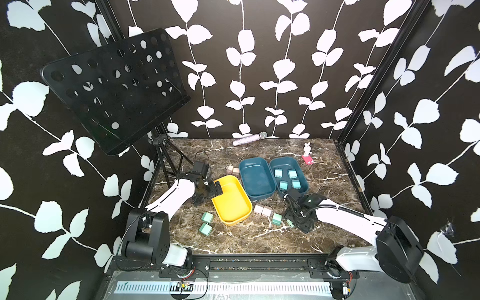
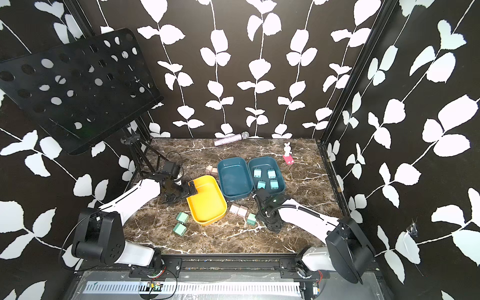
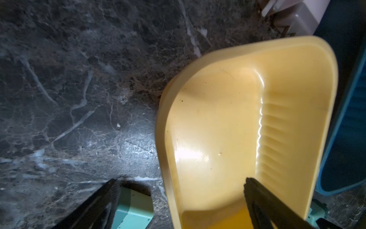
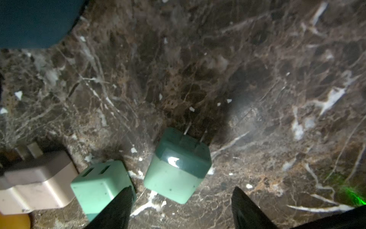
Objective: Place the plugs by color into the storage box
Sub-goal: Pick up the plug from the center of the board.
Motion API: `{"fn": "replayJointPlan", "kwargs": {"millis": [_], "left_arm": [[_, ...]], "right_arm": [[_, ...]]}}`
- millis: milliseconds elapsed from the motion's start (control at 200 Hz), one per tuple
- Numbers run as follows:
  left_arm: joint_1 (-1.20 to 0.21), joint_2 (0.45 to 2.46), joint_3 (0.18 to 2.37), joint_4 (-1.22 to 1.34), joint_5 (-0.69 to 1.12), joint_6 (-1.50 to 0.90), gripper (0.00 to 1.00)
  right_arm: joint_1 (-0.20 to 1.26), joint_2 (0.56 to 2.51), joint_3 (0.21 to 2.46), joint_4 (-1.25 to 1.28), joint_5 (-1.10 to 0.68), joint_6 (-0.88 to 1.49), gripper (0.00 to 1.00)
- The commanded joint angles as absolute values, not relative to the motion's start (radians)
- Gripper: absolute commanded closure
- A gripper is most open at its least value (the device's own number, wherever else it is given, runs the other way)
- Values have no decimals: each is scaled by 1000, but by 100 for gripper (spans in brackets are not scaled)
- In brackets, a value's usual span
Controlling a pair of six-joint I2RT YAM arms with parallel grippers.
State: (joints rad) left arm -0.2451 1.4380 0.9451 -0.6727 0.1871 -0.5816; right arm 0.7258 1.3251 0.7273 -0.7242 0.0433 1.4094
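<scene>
Your left gripper (image 3: 180,180) hung with its black jaws spread wide and nothing between them. One jaw was over the dark brown marble table (image 3: 79,79), the other over the floor of the yellow rounded-corner plastic tray (image 3: 164,126), which was bare and ribbed along one side. A mint-green rounded-cube plastic plug (image 3: 134,210) lay on the table just beside the first jaw. Beyond the yellow tray you saw a dark teal-blue plastic tray (image 3: 348,119) and a pale beige plastic plug (image 3: 303,21), both partly cut off.

Left arm (image 1: 171,194) and right arm (image 1: 348,218) reach forward, wrists bent down. Left gripper (image 3: 180,181) gapes wide; right gripper (image 4: 182,190) hangs low, jaws parted.
</scene>
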Motion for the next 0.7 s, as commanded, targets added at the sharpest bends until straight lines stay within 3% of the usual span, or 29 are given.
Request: {"fn": "replayJointPlan", "kwargs": {"millis": [0,390,610,695], "left_arm": [[-239,1434,958,-677,193,-567,1],[-239,1435,964,-687,192,-561,1],[-239,1437,956,-678,195,-566,1],[-239,1441,954,-672,195,-568,1]], "right_arm": [[730,1318,686,-642,83,1540,24],[723,1442,664,-531,53,1551,35],[722,1441,643,-536,39,1538,57],[722,1422,649,-561,44,1519,60]]}}
